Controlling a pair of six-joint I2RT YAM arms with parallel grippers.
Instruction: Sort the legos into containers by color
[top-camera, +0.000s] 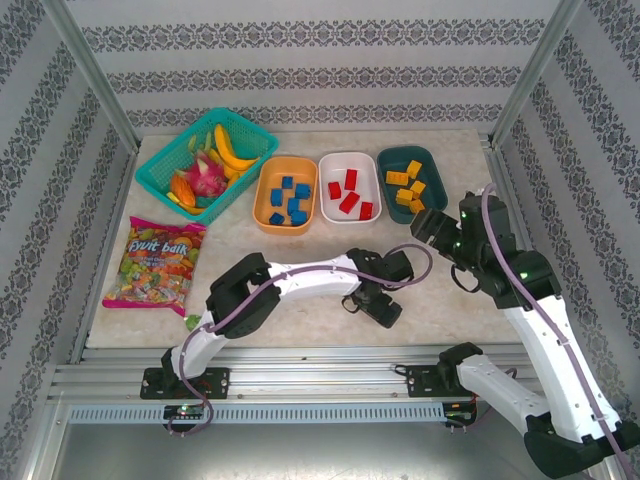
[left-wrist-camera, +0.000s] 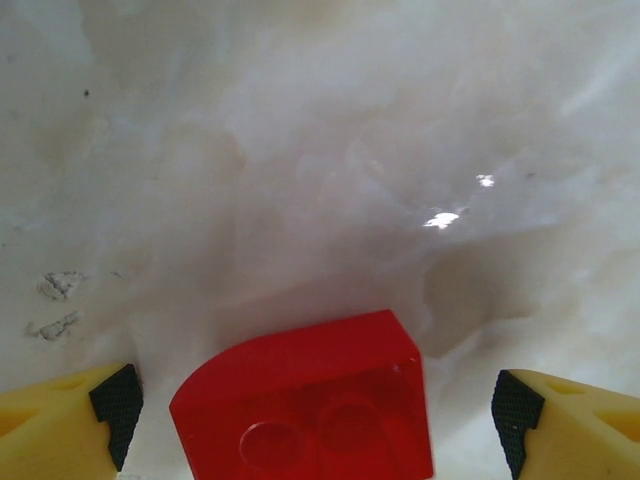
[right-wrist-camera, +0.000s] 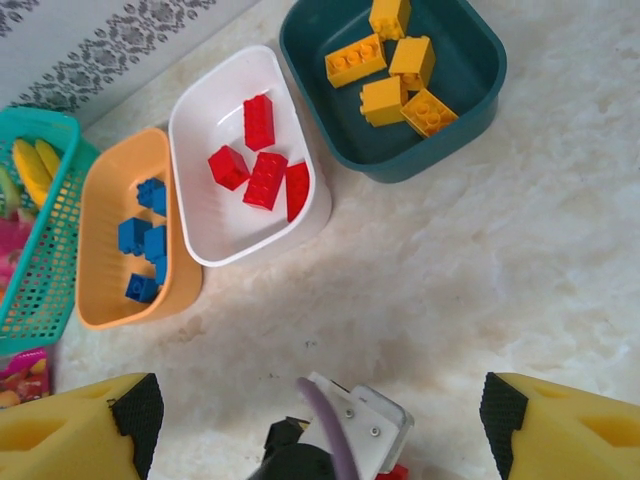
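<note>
Close under my left wrist camera a red lego (left-wrist-camera: 310, 405) lies on the marble table, studs up. My left gripper (left-wrist-camera: 315, 420) is open, a yellow finger on each side of the brick and clear of it. From above, that gripper (top-camera: 375, 303) is low over the table's middle front. The orange container (top-camera: 286, 193) holds blue legos (right-wrist-camera: 145, 240). In the white container (right-wrist-camera: 240, 160) are red legos (right-wrist-camera: 262, 165), and in the dark teal container (right-wrist-camera: 395, 80) are yellow legos (right-wrist-camera: 395, 75). My right gripper (right-wrist-camera: 320, 420) hangs open and empty above the left arm's wrist (right-wrist-camera: 350, 435).
A teal mesh basket of toy fruit (top-camera: 205, 165) stands at the back left, with a candy bag (top-camera: 155, 262) in front of it and a green scrap (top-camera: 192, 321) near the front edge. Metal frame posts flank the table.
</note>
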